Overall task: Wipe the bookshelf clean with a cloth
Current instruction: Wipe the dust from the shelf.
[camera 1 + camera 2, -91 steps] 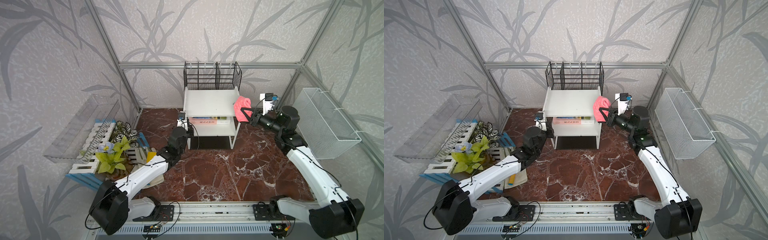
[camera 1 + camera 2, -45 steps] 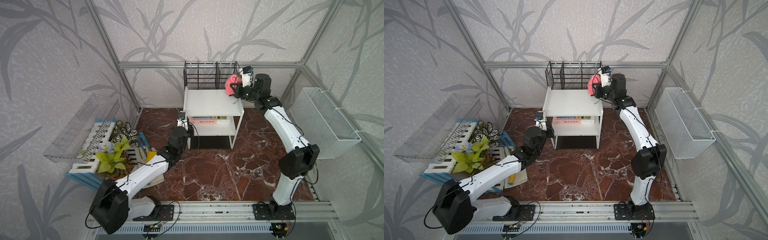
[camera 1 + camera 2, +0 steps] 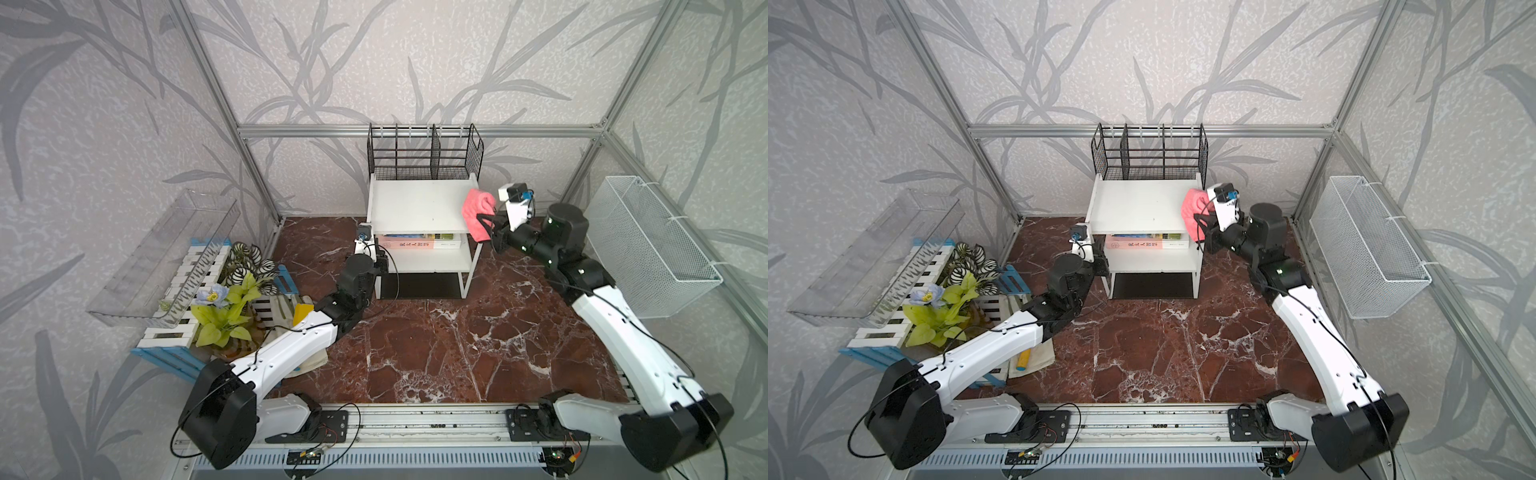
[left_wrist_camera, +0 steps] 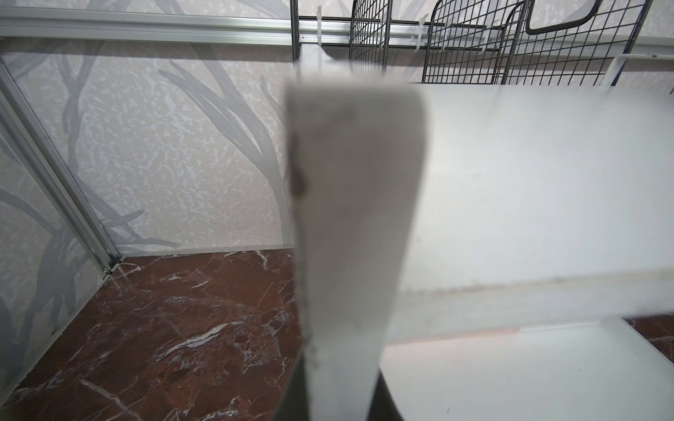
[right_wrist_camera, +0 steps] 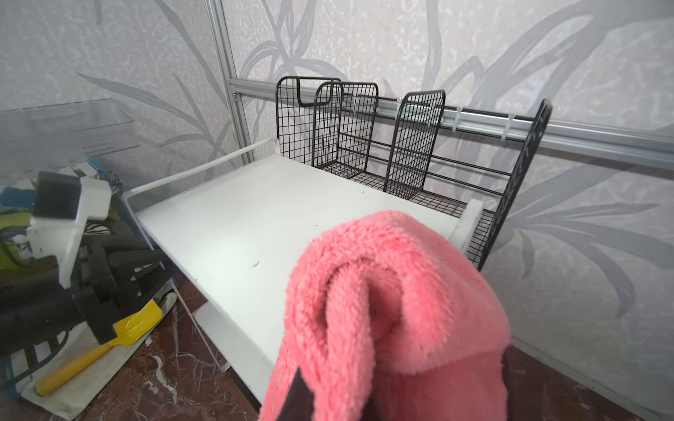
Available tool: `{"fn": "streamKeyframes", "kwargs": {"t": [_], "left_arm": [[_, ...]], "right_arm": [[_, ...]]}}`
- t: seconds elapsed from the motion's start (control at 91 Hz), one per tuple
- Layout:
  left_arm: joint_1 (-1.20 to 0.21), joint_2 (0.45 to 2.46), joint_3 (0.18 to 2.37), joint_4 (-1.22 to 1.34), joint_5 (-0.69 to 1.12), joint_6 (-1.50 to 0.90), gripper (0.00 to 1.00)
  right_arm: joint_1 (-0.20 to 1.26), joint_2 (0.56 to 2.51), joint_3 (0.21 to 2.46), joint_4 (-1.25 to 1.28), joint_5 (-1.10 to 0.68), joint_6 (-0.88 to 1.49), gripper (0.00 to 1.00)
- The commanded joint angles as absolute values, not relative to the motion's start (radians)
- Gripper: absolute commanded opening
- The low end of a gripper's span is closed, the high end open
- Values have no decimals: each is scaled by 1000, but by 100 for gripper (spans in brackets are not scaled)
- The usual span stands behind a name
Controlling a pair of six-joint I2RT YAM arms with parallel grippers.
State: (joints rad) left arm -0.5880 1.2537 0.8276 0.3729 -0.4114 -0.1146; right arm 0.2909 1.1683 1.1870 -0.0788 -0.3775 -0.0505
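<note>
White bookshelf (image 3: 419, 208) on marble floor (image 3: 436, 345)

We see fluffy terry pile on the cloth (image 5: 394, 291), smooth matt white boards on the bookshelf (image 5: 233, 226), glossy marble floor (image 3: 415, 345).

Bookshelf (image 3: 419, 208): stood rear centre of the floor.
Wire rack (image 3: 424, 156): sat behind its top board.
Books (image 3: 419, 242): lay on the middle board.
Cloth (image 3: 478, 205): at the top board's right edge, in the right claw (image 3: 485, 222).
Left claw (image 3: 381, 262): on the left front post.

High stereo pair, wrist close-ups: shared bookshelf (image 3: 417, 208)
</note>
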Motion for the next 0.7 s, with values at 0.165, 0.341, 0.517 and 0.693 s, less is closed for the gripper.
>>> {"fn": "streamKeyframes", "kwargs": {"t": [0.165,0.341,0.517,0.693], "left_arm": [[-592,1294,858,389,-324,-209,0],[-592,1280,841,400,-278,-199,0],[-591,1279,832,415,-265,-207,0],[-592,1268,825,425,-278,-204,0]], "right_arm": [[353,1231,1083,144,-280,-183,0],[580,1372,1302,6,-238,-391,0],[706,1540,1469,-39,-246,-405,0],[678,1541,1459,-52,-39,-415,0]]}}
